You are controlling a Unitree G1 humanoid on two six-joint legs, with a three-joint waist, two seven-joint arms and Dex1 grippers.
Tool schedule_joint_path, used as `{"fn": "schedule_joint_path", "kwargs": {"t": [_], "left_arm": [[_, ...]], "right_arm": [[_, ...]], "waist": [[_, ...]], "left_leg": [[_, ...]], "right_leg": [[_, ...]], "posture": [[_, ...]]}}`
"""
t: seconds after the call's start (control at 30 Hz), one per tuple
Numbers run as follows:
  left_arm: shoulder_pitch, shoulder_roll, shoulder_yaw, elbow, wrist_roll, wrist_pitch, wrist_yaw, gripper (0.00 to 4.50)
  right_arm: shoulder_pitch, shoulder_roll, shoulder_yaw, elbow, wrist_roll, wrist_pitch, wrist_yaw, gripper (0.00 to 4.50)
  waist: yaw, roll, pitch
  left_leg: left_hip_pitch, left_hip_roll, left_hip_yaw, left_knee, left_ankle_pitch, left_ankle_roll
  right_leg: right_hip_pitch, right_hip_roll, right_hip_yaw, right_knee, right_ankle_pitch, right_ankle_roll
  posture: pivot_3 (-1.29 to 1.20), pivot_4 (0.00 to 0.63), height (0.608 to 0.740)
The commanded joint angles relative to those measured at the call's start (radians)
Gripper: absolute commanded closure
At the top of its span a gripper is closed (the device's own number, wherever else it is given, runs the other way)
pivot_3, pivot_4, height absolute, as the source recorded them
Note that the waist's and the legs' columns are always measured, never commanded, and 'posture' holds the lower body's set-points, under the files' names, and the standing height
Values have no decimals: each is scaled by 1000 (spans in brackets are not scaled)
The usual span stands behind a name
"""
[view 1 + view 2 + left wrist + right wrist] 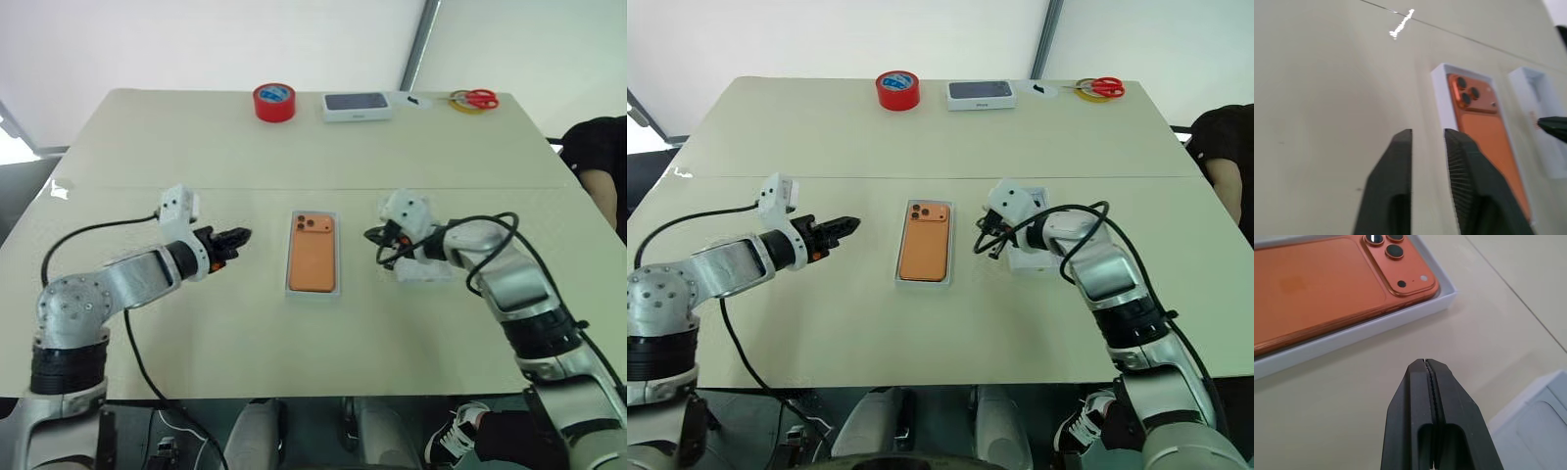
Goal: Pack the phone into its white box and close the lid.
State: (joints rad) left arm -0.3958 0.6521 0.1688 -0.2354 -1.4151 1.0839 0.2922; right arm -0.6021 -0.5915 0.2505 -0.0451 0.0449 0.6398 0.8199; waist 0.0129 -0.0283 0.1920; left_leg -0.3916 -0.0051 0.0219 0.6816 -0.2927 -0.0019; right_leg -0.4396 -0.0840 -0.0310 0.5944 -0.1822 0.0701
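— Phone (313,258) status?
— I see it lying camera side up inside the white box (292,290) at mid-table, long axis running away from the robot, lenses at the far end.
— Anything obscured?
— The lid (1031,257) sits just right of the box, largely covered by the right arm and its cable; I can't make out its full outline.
— Grippers?
— Left gripper (238,236) hangs left of the box, fingers (1396,166) nearly together with a thin gap, holding nothing. Right gripper (1427,363) is pressed fully together, empty, between box and lid.
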Motion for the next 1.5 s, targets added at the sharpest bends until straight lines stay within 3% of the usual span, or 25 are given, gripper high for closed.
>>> {"fn": "schedule_joint_path", "kwargs": {"t": [0.03, 0.33, 0.53, 1.17, 1.5], "left_arm": [[-9, -24, -89, -38, 154, -22, -75, 4459], [-101, -153, -282, 27, 452, -16, -221, 4459], [-130, -204, -342, 33, 535, 38, -321, 4459], [-302, -533, -436, 217, 716, 83, -569, 4459], [-285, -563, -406, 215, 774, 104, -627, 4459]], "right_arm": [[-36, 35, 47, -8, -44, 34, -38, 4500], [-53, 118, 156, -1, -140, 43, -102, 4500], [-49, 124, 163, -31, -141, 65, -85, 4500], [156, -176, 17, -268, -99, 171, 45, 4500], [202, -237, -51, -302, -92, 200, 55, 4500]], "waist": [[0, 0, 0], [-2, 0, 0], [-1, 0, 0], [0, 0, 0], [0, 0, 0]], "left_leg": [[0, 0, 0, 0, 0, 0], [0, -1, 0, 0, 0, 0], [0, 0, 0, 0, 0, 0], [0, -3, -1, 2, -1, 2], [0, -2, -1, 2, -1, 3]], "right_leg": [[0, 0, 0, 0, 0, 0], [0, 1, 0, 0, 0, 0], [0, 1, 0, 0, 0, 1], [1, -3, -1, 0, -1, 3], [1, -3, -1, 0, -1, 3]], "posture": [[0, 150, 732], [0, 150, 732], [0, 150, 732], [0, 150, 732], [0, 150, 732]]}}
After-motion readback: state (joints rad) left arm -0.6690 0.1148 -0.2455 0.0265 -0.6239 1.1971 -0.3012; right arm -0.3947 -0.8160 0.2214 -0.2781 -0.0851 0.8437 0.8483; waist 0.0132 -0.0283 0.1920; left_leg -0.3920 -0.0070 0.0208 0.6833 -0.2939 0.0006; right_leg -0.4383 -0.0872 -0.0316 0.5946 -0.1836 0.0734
